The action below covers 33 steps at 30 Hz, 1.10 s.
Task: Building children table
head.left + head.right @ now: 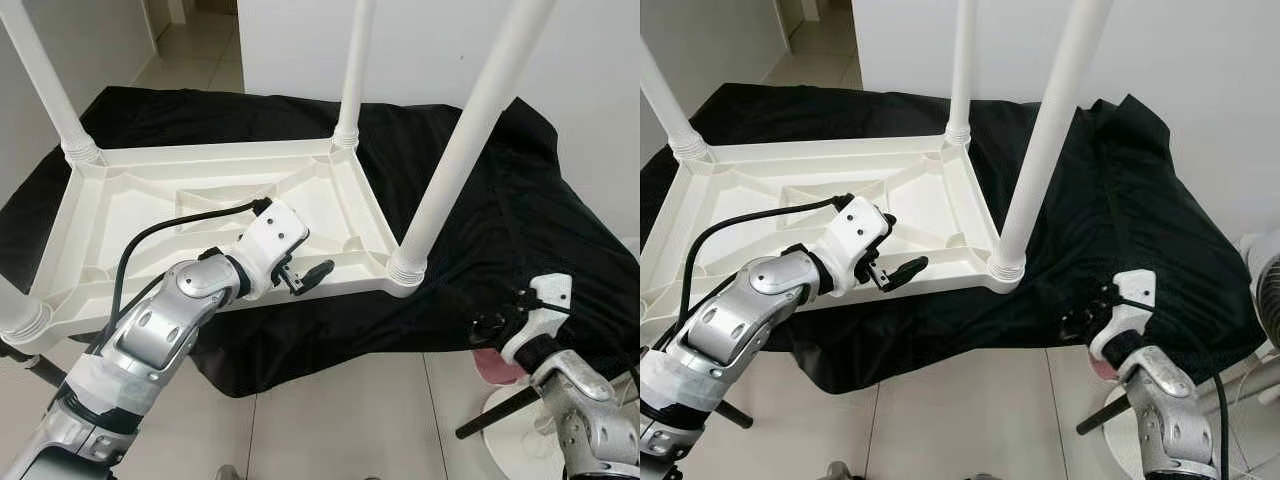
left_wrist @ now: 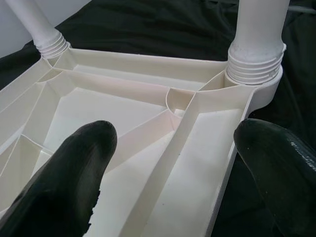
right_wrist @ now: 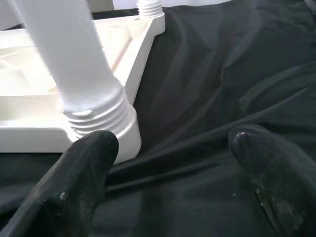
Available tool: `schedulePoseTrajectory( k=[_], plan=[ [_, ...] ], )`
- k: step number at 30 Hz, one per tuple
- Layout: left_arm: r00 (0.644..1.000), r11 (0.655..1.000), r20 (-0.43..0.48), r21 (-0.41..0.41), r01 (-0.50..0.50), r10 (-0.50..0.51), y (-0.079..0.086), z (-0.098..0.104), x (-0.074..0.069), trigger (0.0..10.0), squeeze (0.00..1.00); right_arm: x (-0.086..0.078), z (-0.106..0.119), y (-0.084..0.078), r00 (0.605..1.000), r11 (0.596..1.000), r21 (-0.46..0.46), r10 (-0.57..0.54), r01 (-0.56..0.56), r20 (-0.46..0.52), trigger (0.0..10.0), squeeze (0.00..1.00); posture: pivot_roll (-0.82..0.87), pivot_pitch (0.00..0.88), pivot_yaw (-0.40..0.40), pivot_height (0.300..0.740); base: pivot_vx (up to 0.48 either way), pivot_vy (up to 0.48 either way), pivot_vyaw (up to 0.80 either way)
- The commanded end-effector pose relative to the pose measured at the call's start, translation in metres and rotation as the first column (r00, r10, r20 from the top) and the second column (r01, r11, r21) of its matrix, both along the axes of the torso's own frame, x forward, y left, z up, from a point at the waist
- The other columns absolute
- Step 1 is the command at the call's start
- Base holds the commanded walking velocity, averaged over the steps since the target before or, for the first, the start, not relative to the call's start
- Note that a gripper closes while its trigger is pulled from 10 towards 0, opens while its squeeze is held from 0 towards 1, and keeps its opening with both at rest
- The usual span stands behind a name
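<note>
Along the bottom of the head views run pale floor tiles, with a white round base and a dark rod at the lower right. At lower left the left arm reaches up and inward; the left gripper sits at the near edge of the tabletop, just above the middle of the frame, its jaws spread. The left wrist view shows the 2 black fingers wide apart, 1 over the ribbed white underside and the other past the rim over the cloth. At lower right the right gripper hovers over the front edge of the black cloth, jaws spread, with a pink thing just below it that is too hidden to identify. In the right wrist view its fingers stand well apart above bare cloth, near the threaded corner socket.

Filling the centre-left of the frame, the white plastic tabletop lies upside down on the cloth-covered desk, ribs facing up. 4 white legs rise from its corners: the near right leg right of centre, leaning toward the upper right; the near left leg at the left edge; the far left leg at upper left; the far right leg at top centre. Behind, a white wall fills the top right, and a tiled hallway opens at top left.
</note>
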<state>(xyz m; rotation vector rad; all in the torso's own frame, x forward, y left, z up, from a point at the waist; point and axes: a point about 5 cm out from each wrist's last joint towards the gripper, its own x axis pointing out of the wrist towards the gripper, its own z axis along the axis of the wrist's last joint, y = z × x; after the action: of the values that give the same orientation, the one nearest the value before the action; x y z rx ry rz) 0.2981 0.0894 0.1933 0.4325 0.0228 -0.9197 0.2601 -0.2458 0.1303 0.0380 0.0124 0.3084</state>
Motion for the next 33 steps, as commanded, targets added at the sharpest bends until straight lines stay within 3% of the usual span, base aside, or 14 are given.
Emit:
schedulePoseTrajectory(
  k=[1,8,12,14,17,20,24,27,33],
  plan=[
    [1.000,1.000,-0.012,0.021,0.008,-0.007,0.003,-0.003,0.001,10.0,0.00,0.003,0.001,-0.007,1.000,1.000,-0.019,-0.019,0.020,0.004,10.0,0.00,-0.06,0.054,-0.028,0.740,0.000,0.000,0.00],
    [1.000,1.000,-0.009,0.020,0.001,-0.001,0.004,-0.002,0.003,10.0,0.00,0.008,-0.002,-0.009,0.999,0.998,-0.035,-0.044,0.044,0.000,10.0,0.00,-0.05,0.050,-0.021,0.740,0.000,0.000,0.00],
    [0.999,1.000,0.029,0.001,-0.028,0.028,0.004,0.004,0.008,10.0,0.00,0.033,-0.001,-0.004,0.997,0.994,-0.082,-0.079,0.079,0.007,10.0,0.00,-0.04,0.047,-0.016,0.740,0.000,0.000,0.00],
    [0.999,1.000,0.029,0.001,-0.028,0.028,0.004,0.004,0.008,10.0,0.00,0.033,-0.001,-0.004,0.997,0.994,-0.082,-0.079,0.079,0.007,10.0,0.00,-0.04,0.047,-0.016,0.740,0.000,0.000,0.00],
    [0.995,0.993,0.045,-0.078,-0.087,0.091,0.007,0.016,0.020,10.0,0.00,0.049,0.004,0.008,0.998,0.994,-0.088,-0.060,0.061,0.019,10.0,0.00,-0.03,0.046,-0.015,0.740,0.000,0.000,0.00],
    [0.991,0.988,0.059,-0.107,-0.114,0.121,0.010,0.023,0.027,10.0,0.00,0.056,0.005,0.014,0.999,0.995,-0.090,-0.049,0.051,0.022,10.0,0.00,-0.03,0.046,-0.017,0.740,0.000,0.000,0.00],
    [0.986,0.986,0.079,-0.093,-0.137,0.144,0.028,0.034,0.035,10.0,0.00,0.074,0.007,0.028,0.999,0.995,-0.091,-0.026,0.029,0.029,10.0,0.00,-0.02,0.046,-0.014,0.740,0.000,0.000,0.00],
    [0.989,0.988,0.054,-0.074,-0.132,0.136,0.035,0.030,0.032,10.0,0.00,0.076,0.006,0.030,0.999,0.996,-0.090,-0.027,0.030,0.027,10.0,0.00,-0.02,0.048,-0.009,0.740,0.000,0.000,0.00],
    [0.991,0.994,-0.069,0.011,-0.112,0.113,0.065,0.004,0.015,10.0,0.00,0.083,-0.003,0.041,1.000,0.995,-0.096,0.000,-0.001,-0.004,10.0,0.00,0.00,0.070,-0.005,0.740,0.000,0.000,0.00]
  ],
)
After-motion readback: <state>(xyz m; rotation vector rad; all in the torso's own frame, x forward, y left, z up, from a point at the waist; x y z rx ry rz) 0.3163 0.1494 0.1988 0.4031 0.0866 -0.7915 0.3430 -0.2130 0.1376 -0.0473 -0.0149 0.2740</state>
